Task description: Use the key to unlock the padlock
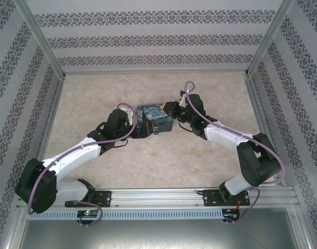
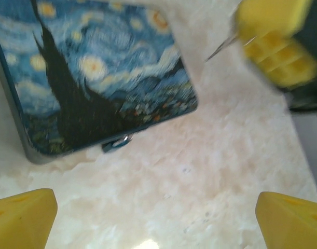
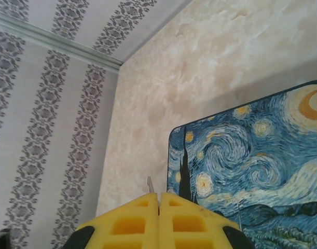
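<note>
The blue-and-yellow swirl-painted box (image 1: 154, 120) lies mid-table between both arms. My right gripper (image 3: 158, 196) is shut on the key (image 3: 150, 183), whose thin grey tip pokes out past the fingers, near the box's upper right corner. In the left wrist view that same key (image 2: 221, 49) sticks out of the right gripper's yellow fingers (image 2: 272, 41), above the table beside the box's corner. My left gripper (image 2: 158, 223) is open and holds nothing, over bare table below the box (image 2: 96, 72). A small silver-and-blue metal part (image 2: 116, 142) shows at the box's lower edge; I cannot tell whether it is the padlock.
The marbled beige table (image 1: 96, 104) is walled in by patterned panels (image 1: 148, 39) at the back and both sides. An aluminium rail (image 1: 163, 196) carrying the arm bases runs along the near edge.
</note>
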Motion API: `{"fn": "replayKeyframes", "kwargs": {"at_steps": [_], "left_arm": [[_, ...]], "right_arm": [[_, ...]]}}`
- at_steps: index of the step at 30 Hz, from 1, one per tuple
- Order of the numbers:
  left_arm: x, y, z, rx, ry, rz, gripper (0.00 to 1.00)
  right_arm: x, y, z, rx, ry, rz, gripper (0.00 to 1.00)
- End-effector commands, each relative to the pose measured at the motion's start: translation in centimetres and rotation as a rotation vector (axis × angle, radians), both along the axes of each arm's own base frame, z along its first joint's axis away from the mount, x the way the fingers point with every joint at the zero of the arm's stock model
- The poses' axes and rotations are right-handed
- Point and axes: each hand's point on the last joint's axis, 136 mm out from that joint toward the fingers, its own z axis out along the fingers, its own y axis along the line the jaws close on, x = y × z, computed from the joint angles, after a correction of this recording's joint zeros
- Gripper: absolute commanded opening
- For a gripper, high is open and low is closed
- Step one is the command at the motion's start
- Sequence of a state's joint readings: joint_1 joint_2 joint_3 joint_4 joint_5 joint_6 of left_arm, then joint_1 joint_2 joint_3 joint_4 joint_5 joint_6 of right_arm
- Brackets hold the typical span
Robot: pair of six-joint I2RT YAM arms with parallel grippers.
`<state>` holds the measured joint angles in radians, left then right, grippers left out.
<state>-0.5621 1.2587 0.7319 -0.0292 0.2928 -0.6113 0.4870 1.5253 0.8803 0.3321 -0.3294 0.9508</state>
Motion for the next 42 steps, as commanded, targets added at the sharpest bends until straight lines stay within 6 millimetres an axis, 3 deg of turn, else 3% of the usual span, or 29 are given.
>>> {"fn": "replayKeyframes", "kwargs": {"at_steps": [1,4,16,27,42], "left_arm": [[-0.9,-1.0,-2.3,0.049,0.005,-0.086,0.98],[-0.7,-1.5,-3.8,0.055,0.006,-0.108,0.97],[0.3,-3.5,-6.3,0.031,-0.058,-0.165,0.93],[1.8,-4.3,-8.9,0.067,-0.076,-0.170,0.89],[3.4,-5.7,-11.5,0.094,-0.130,-0.143,0.87]], "right_arm": [[-0.4,-1.4,-0.6,-0.208,0.002,-0.007,0.00],[-0.6,-1.4,-0.6,-0.330,-0.012,-0.010,0.00],[1.7,1.5,-1.8,-0.178,0.036,0.014,0.00],[4.3,1.0,-3.0,-0.096,0.056,-0.053,0.00],[5.0,0.0,-6.4,-0.061,0.117,-0.101,0.00]]}}
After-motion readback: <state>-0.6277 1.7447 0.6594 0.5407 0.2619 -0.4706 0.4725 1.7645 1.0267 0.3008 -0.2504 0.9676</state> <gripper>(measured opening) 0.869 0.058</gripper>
